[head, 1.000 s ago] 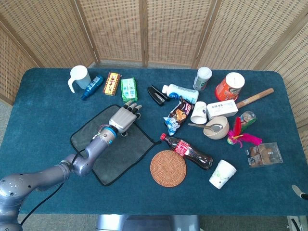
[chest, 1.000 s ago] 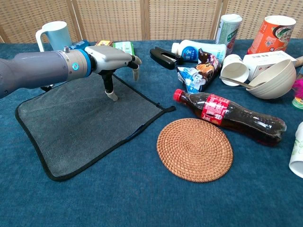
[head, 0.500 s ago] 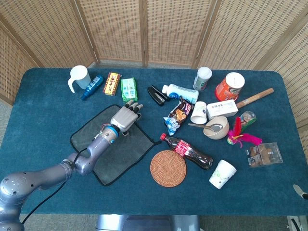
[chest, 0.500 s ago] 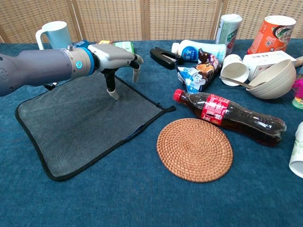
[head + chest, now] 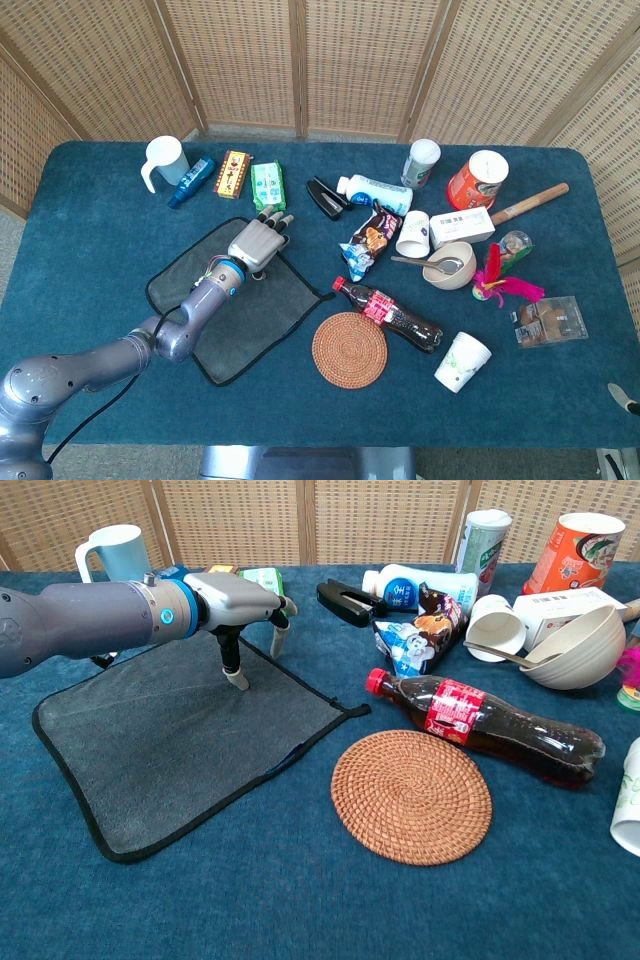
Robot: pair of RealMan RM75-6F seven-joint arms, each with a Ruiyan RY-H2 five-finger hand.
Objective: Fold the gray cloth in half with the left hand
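Lying flat on the blue table (image 5: 120, 400), left of centre, the gray cloth (image 5: 262, 311) (image 5: 160, 745) is unfolded w/ black edging all round. It sits rotated like a diamond: in head view its long axis runs from lower left up to upper right, corners pointing roughly up, left, down & right. The right corner ends just beside the cola bottle (image 5: 388, 314) cap; the woven coaster (image 5: 349, 348) sits near the lower right edge, not touching.

Left hand (image 5: 259, 242) (image 5: 238, 602) is over the cloth's far corner, palm down, fingers spread & bent downward. Holds nothing. In chest view the thumb tip comes down onto or just above the fabric; cannot tell if it touches. The other fingertips (image 5: 277, 640) hang near the far edge; contact not clear either.

Right hand shows only a fingertip, at the right edge of head view.

Beyond the cloth: white mug (image 5: 163, 160), green packet (image 5: 267, 186), black stapler (image 5: 325, 198).
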